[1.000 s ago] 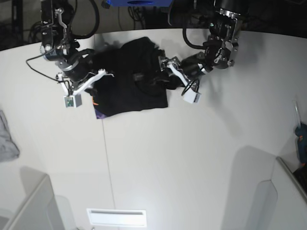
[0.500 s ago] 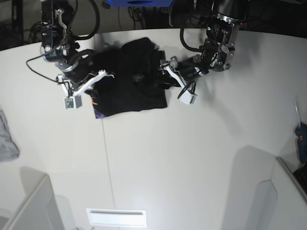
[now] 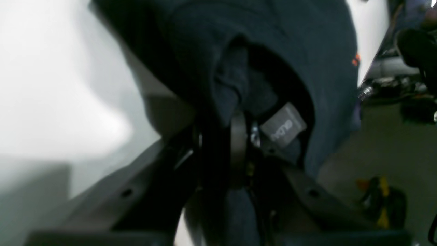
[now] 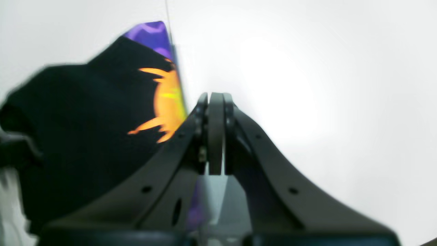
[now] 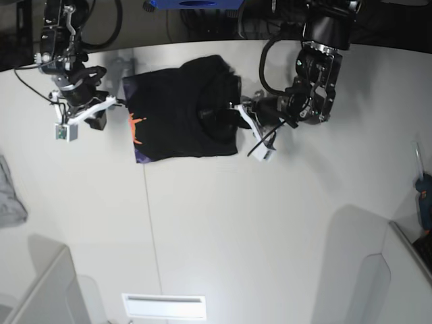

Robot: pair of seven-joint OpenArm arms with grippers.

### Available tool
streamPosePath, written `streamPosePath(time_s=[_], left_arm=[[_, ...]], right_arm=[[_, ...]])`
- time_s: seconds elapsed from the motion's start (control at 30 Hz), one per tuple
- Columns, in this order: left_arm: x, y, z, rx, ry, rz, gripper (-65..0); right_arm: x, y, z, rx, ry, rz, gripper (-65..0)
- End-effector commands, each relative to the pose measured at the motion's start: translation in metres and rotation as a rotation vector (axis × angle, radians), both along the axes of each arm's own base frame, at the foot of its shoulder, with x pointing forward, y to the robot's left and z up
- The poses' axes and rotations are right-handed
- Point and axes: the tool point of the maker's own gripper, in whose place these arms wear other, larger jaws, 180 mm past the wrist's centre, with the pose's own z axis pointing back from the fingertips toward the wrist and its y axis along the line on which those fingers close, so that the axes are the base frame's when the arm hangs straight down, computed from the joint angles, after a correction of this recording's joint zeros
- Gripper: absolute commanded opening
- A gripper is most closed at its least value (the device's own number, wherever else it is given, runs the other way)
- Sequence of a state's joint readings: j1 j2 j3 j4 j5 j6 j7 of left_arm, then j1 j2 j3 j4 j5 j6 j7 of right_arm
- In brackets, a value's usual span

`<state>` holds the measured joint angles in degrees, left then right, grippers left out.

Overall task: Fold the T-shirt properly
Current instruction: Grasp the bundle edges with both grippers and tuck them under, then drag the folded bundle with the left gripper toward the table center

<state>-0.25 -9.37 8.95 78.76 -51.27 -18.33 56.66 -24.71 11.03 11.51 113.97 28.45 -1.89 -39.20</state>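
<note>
Lying at the far left edge of the white table (image 5: 223, 223), a small grey crumpled cloth (image 5: 9, 197) is seen in the base view, well apart from everything else. Further right, the right gripper (image 5: 101, 108) is held just beside the left edge of the large black short-sleeved cloth T-shirt (image 5: 182, 111); in the right wrist view (image 4: 216, 99) its jaws are pressed flat together with nothing between them, and the bare table is seen past them. An orange print (image 4: 165, 102) and a purple patch (image 4: 152, 36) are shown on the shirt's near edge in that view, and the same orange mark (image 5: 135, 125) is seen along the shirt's left side from the base camera, with purple at the lower left corner (image 5: 140, 158).

The T-shirt is spread on the far middle of the table as a roughly square bundle, with a bunched fold (image 5: 216, 111) raised on its right half. At that right edge the left gripper (image 5: 237, 116) is reached in; in the left wrist view (image 3: 239, 130) its jaws are clenched on a gathered fold of the dark fabric (image 3: 290, 51), which is draped over them, and a grey neck label (image 3: 283, 127) is visible just beside the pinch.

At the far right table edge a blue object (image 5: 424, 202) is partly seen.
</note>
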Motion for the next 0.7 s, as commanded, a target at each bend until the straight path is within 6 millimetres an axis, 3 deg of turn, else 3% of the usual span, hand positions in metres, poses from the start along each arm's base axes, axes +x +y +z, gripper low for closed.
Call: streamPosePath(time_s=[0.0,0.27,0.5,0.67], left_arm=[[0.01,0.014,0.002,0.057,-0.017,-0.007,-65.0],[0.036,0.047,0.016,0.2,-0.017,-0.085,-65.0],[0.029,0.034,0.028,0.399,-0.132,-0.44,-65.0],[0.035,0.031,0.038,0.492,-0.201,-0.589,-65.0]], right_arm=[[0.005,-0.001,0.009,-0.002,-0.04,0.004,-65.0],[-0.003,0.012,0.002,0.051,-0.037,-0.031,-65.0],[-0.006,0.019,-0.001,0.079,-0.029,-0.05,-65.0],[-0.013,0.025,-0.006,0.104,-0.011,-0.068,-65.0]])
